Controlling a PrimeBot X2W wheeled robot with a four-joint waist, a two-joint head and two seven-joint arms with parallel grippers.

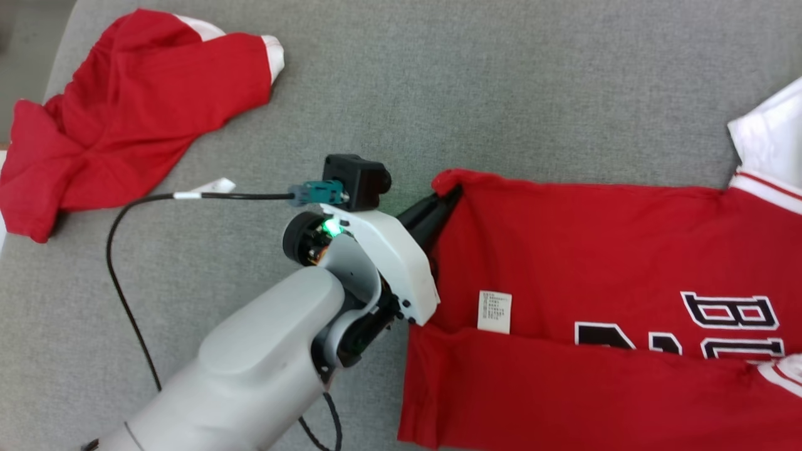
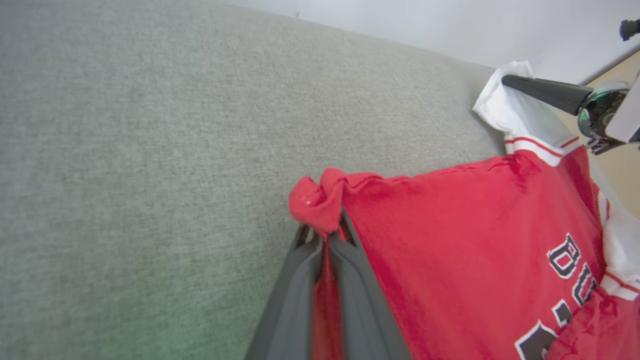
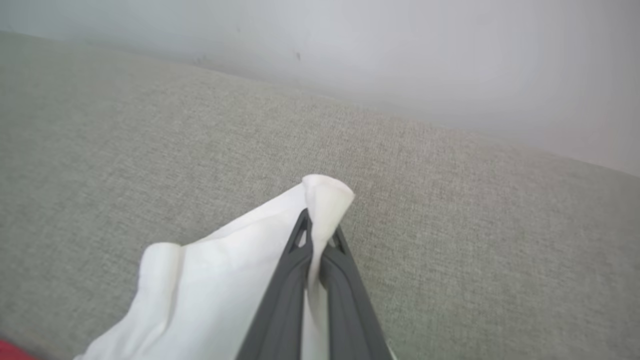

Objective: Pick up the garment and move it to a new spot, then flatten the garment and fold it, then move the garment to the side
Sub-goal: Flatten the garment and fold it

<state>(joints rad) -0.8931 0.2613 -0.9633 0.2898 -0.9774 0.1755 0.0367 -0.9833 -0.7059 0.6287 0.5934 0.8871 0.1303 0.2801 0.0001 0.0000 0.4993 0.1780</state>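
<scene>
Fingers (image 2: 295, 290) of the left gripper (image 2: 324, 237) pinch the red hem corner of the shirt (image 1: 564, 263). The right gripper (image 3: 317, 235) is clamped on its white sleeve. The shirt lies spread on the grey cushion (image 1: 438, 81). Farther left, a red garment (image 1: 125, 106) lies crumpled.

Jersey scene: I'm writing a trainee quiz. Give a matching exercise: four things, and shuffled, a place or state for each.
1 left gripper
2 right gripper
3 crumpled red garment
4 label

A shut on the white sleeve
B lying apart at upper left
C shut on the red hem corner
D white, on the jersey

Pairs: 1-C, 2-A, 3-B, 4-D
</scene>
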